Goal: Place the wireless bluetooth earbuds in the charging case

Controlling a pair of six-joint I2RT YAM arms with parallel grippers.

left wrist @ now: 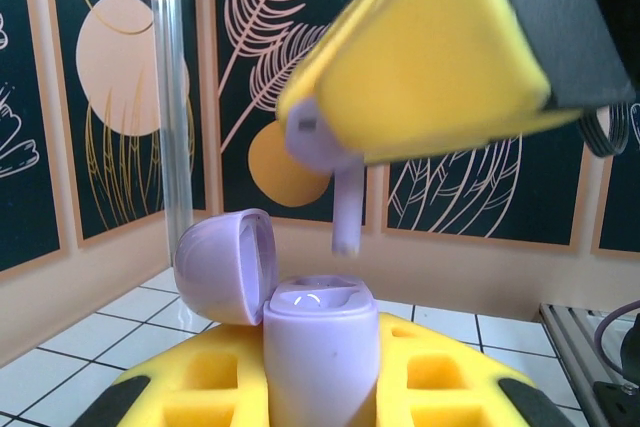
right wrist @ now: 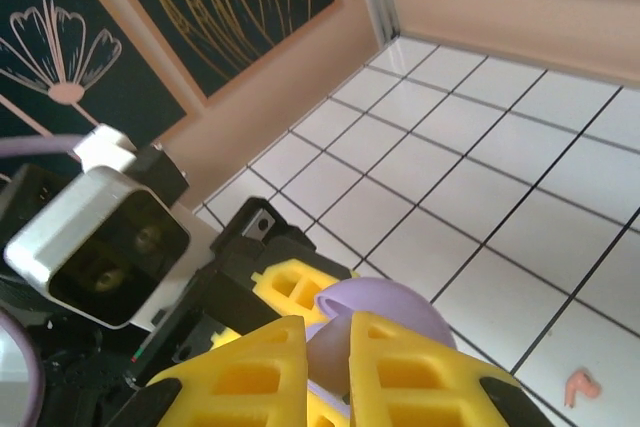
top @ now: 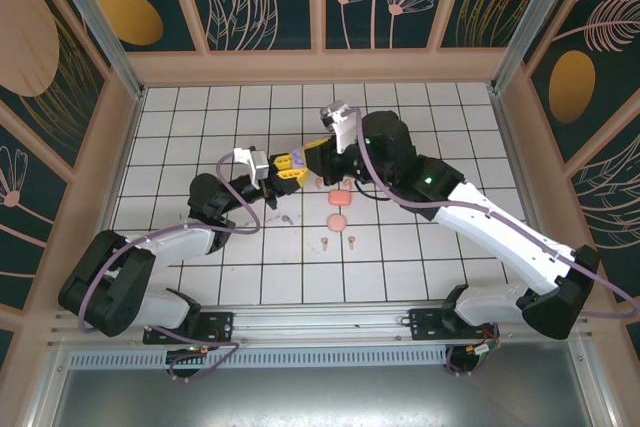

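The right fingers (left wrist: 430, 77) are clamped on a lilac earbud (left wrist: 345, 209), which is held just above the lilac case (left wrist: 320, 342) with its stem pointing down at the open top. The case is gripped upright between the left fingers (left wrist: 200, 382), and its lid (left wrist: 228, 265) is swung back to one side. The stem tip is apart from the case. Whether it is lined up with a socket cannot be told, since the sockets are hidden below the rim. On the table (top: 420, 247), a coral earbud (right wrist: 577, 387) lies well apart from the case.

The insertion is judged to be about to begin. If the earbud is lowered off-centre, the stem could be caught on the rim and the earbud twisted or levered out of the grip. Too much downward force could cause the case to be tilted or pushed down through the left fingers. The lid could also be knocked shut if it is brushed by the right fingers.
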